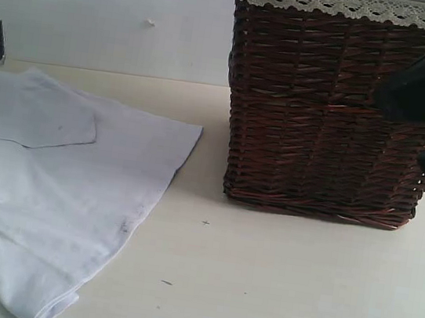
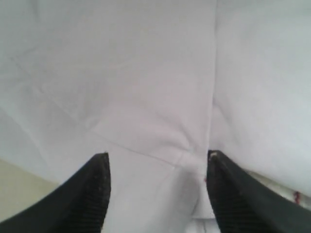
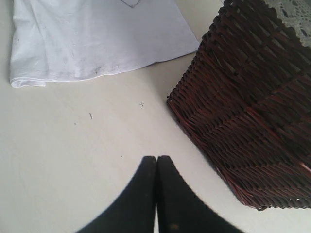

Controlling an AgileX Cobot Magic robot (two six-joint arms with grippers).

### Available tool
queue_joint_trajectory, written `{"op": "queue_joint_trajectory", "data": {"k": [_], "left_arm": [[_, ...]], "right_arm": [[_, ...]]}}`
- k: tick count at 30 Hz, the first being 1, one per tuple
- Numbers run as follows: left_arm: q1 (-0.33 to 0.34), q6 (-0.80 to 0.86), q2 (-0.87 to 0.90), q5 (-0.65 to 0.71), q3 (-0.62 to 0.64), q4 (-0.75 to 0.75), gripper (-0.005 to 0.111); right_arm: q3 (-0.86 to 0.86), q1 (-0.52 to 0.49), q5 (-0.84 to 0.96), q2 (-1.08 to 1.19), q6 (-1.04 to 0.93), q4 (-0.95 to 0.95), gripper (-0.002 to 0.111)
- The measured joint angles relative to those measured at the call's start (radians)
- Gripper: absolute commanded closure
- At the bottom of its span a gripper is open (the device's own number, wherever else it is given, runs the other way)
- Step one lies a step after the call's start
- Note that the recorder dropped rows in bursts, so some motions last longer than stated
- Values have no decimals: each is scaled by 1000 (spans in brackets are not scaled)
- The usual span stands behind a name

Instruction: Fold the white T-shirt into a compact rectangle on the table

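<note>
Left tool is open, the white T-shirt right under it; next I should pinch it. Right tool is shut.

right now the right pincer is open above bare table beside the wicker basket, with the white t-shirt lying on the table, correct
Not quite: the right pincer is shut, no gap at its tip, as the right wrist view shows. The rest holds: it is above bare table beside the dark brown wicker basket, and the white T-shirt lies on the table.
</note>
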Motion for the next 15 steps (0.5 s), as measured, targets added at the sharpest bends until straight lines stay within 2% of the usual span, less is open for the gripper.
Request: {"op": "queue_joint_trajectory", "data": {"k": [4,6,9,11,13,14,15], "left_arm": [[0,0,-20,31,24,-1,49],[-1,0,-20,-34,87,18,48],[-1,-2,-20,-250,196,83,46],[-1,-2,-20,-364,252,166,48],[-1,-2,-17,-441,281,229,65],[-1,-6,-17,-464,286,237,81],[-1,-6,-15,-487,291,242,92]], "right_arm": [[0,0,2,0,0,0,108],[0,0,5,0,0,0,108],[0,0,5,0,0,0,108],[0,0,5,0,0,0,108],[0,0,6,0,0,0,108],[0,0,8,0,0,0,108],[0,0,8,0,0,0,108]]}}
